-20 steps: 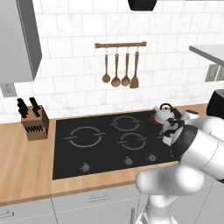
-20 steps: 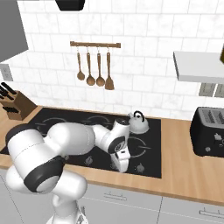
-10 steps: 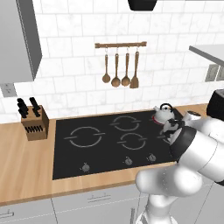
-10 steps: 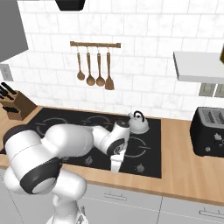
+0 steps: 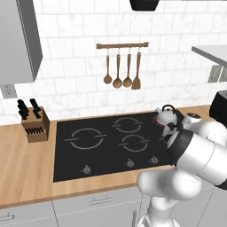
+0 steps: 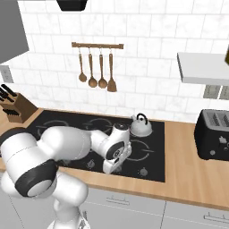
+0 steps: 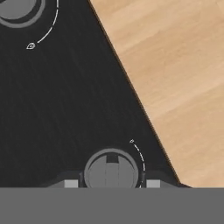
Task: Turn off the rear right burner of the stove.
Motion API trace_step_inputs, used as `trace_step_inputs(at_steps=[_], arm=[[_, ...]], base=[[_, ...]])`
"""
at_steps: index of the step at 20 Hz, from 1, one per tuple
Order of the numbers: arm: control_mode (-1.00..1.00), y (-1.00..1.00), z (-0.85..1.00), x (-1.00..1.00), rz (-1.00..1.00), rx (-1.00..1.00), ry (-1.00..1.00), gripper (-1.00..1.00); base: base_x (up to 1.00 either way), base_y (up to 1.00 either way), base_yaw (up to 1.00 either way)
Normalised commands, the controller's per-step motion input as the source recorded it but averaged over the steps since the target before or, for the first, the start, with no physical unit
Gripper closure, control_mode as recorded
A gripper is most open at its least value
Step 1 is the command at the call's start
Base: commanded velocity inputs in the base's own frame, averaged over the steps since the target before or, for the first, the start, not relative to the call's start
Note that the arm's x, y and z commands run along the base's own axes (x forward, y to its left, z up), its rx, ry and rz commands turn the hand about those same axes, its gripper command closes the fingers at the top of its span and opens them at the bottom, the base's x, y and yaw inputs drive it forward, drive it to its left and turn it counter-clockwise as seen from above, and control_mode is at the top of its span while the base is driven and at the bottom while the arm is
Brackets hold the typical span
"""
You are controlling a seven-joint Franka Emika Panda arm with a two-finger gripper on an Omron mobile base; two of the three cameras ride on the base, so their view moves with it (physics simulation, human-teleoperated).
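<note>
Hand view, claw open astride a knob, close to stove edge, bare wooden counter beyond

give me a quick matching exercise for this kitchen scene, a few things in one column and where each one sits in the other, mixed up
Things:
1. kettle
2. knife block
3. toaster
4. wooden utensils

Places:
a. hanging from a rail on the tiled wall
b. on the counter to the right of the stove
c. on the stove, at its rear right
d. on the counter to the left of the stove

Pairs: 1-c, 2-d, 3-b, 4-a
</note>
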Motion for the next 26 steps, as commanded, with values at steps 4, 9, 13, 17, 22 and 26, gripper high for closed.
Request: trace_step_inputs(at_steps=[4,9,13,17,22,26], arm=[[-1.00,0.00,-0.03,0.00,-0.72,0.00,0.21,1.00],[-1.00,-0.05,-0.06,0.00,-0.73,0.00,0.19,1.00],[-1.00,-0.13,-0.08,0.00,-0.73,0.00,0.17,1.00],[-1.00,-0.24,-0.08,0.00,-0.74,0.00,0.16,1.00],[-1.00,-0.22,-0.10,0.00,-0.79,0.00,0.11,1.00],[-1.00,0.00,-0.08,0.00,-0.88,0.00,0.01,1.00]], base=[[0.00,0.00,0.00],[0.00,0.00,0.00],[0.00,0.00,0.00],[0.00,0.00,0.00],[0.00,0.00,0.00],[0.00,0.00,0.00]])
